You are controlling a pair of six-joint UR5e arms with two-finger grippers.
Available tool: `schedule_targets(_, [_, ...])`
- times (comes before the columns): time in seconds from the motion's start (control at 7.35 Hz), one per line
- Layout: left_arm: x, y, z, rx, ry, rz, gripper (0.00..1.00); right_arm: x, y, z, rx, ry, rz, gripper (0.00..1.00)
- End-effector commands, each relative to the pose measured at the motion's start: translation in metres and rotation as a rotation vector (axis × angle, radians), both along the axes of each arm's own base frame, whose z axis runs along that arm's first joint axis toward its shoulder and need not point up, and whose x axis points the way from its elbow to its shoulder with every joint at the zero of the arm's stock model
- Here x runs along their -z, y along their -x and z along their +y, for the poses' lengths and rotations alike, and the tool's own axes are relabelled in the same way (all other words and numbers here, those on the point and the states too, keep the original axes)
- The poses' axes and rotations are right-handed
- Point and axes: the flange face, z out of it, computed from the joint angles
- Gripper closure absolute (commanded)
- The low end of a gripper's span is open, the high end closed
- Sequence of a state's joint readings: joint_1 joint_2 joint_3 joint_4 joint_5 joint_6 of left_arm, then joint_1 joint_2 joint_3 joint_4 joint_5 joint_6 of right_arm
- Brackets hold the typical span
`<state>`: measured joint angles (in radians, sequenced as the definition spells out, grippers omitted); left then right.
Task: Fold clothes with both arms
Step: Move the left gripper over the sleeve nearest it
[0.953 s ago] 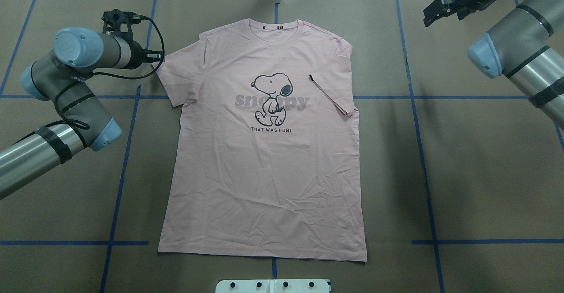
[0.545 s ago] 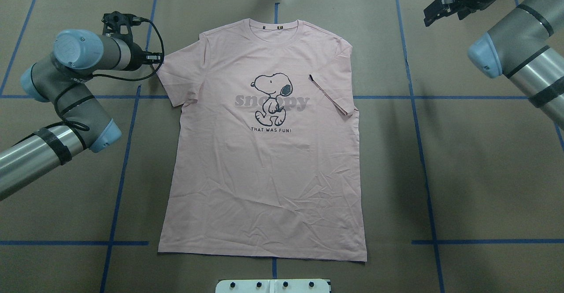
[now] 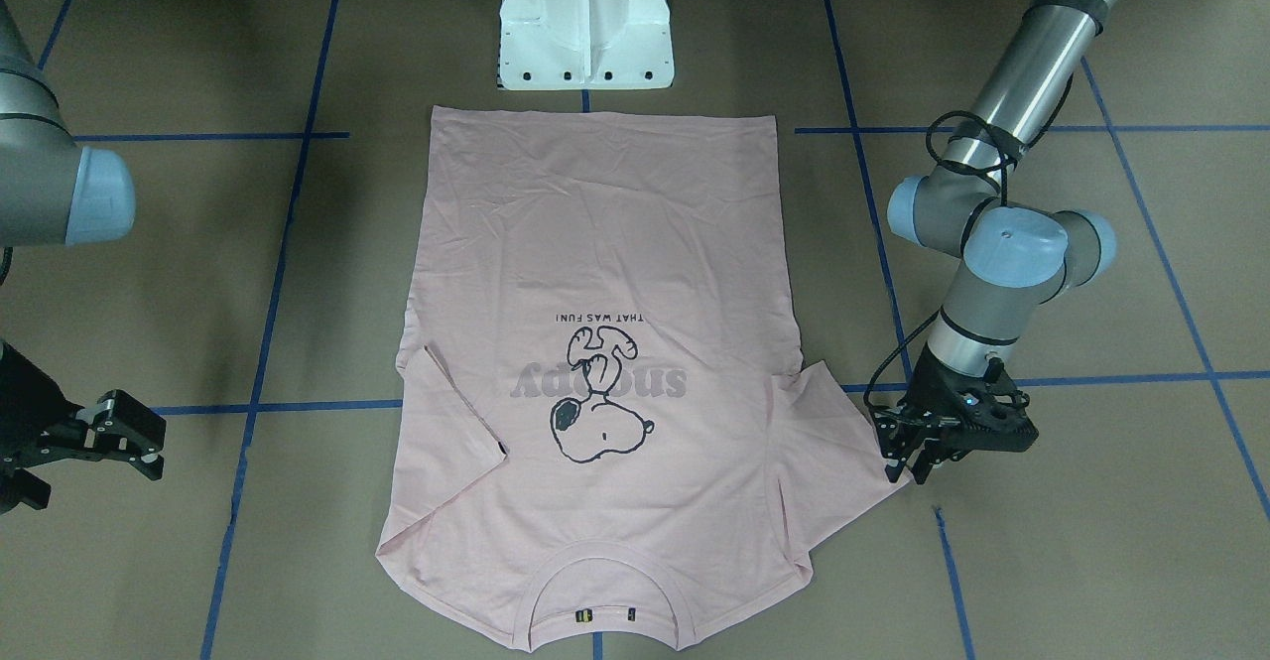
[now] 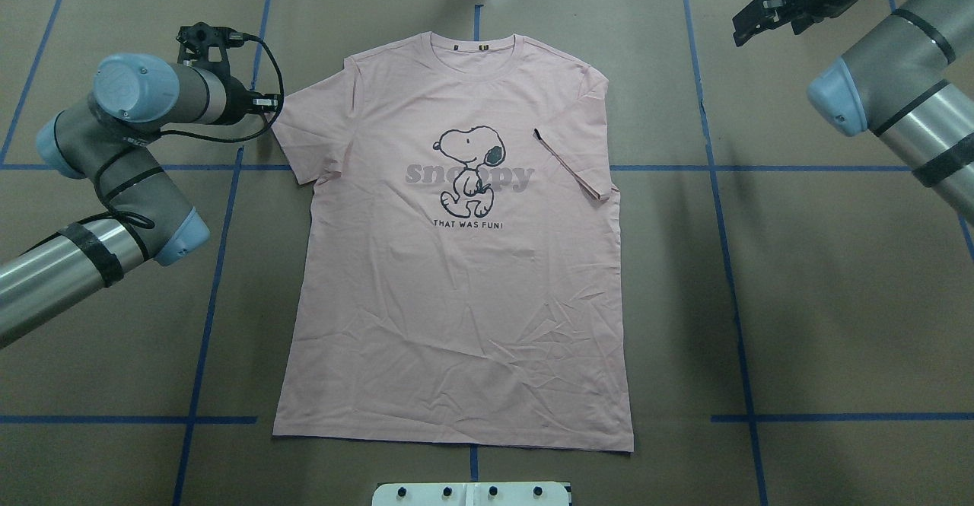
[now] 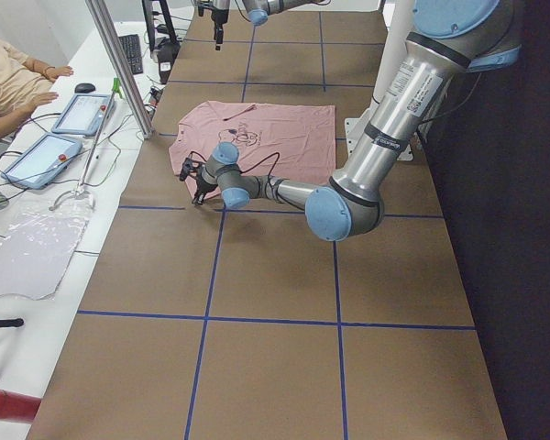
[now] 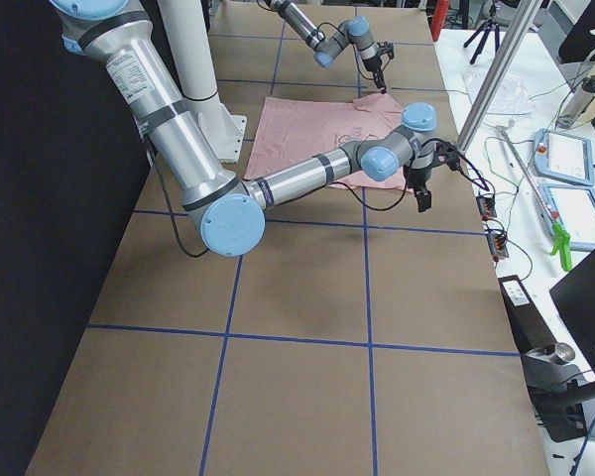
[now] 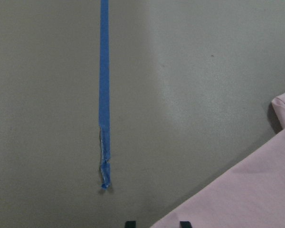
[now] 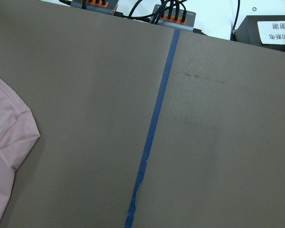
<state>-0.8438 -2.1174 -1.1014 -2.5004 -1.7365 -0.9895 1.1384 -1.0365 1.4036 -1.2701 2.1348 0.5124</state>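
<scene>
A pale pink T-shirt (image 4: pixel 456 300) lies face up and nearly flat at the centre of the brown-covered table (image 4: pixel 837 300). In the overhead view its ribbed collar (image 4: pixel 475 53) points to 12 o'clock and its hem to 6 o'clock. The black-outlined Snoopy print (image 4: pixel 468 171) sits across the chest over grey lettering. The sleeve at 2 o'clock (image 4: pixel 574 167) is folded inward over the chest, while the sleeve at 10 o'clock (image 4: pixel 293 137) is spread out on the table. At the outer tip of that spread sleeve the left gripper (image 3: pixel 908 462) reaches down to the cloth. Its wrist view shows two black fingertips (image 7: pixel 183 223) a narrow gap apart, with the sleeve's edge running between them; whether they touch the cloth cannot be told. The left arm (image 4: pixel 122 133) bends in from 9 o'clock. The right gripper (image 3: pixel 149 442) hangs well clear of the shirt at about 1 o'clock in the overhead view, jaws parted and holding nothing. The right arm (image 4: pixel 890 87) enters from 2 o'clock. Blue tape lines (image 4: pixel 205 323) grid the table, and the white pedestal base (image 3: pixel 585 20) stands just beyond the hem at 6 o'clock. In the left side view a person (image 5: pixel 9 82) sits beside the table at 10 o'clock, hands near two tablets (image 5: pixel 82 112).
</scene>
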Motion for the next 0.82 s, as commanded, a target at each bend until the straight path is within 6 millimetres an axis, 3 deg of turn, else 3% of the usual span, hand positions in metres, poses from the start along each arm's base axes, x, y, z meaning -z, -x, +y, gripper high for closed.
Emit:
schedule_targets(0.0, [-0.001, 0.000, 0.001, 0.001, 0.001, 0.000, 0.71, -0.001, -0.001, 0.000, -0.001, 0.002, 0.000, 0.00])
schedule_targets(0.14, [-0.001, -0.001, 0.001, -0.001, 0.001, 0.000, 0.89, -0.001, -0.001, 0.000, -0.001, 0.002, 0.000, 0.00])
schedule_targets(0.27, [0.001, 0.000, 0.001, -0.004, -0.005, -0.001, 1.00, -0.001, -0.001, 0.000, -0.001, 0.002, 0.000, 0.00])
schedule_targets(0.41, [0.004, 0.000, 0.002, -0.007, -0.011, -0.002, 1.00, -0.001, -0.001, 0.000, -0.001, 0.002, 0.000, 0.00])
schedule_targets(0.68, [0.032, 0.006, 0.009, -0.014, -0.053, 0.029, 1.00, -0.001, -0.001, 0.000, -0.001, 0.002, 0.000, 0.00])
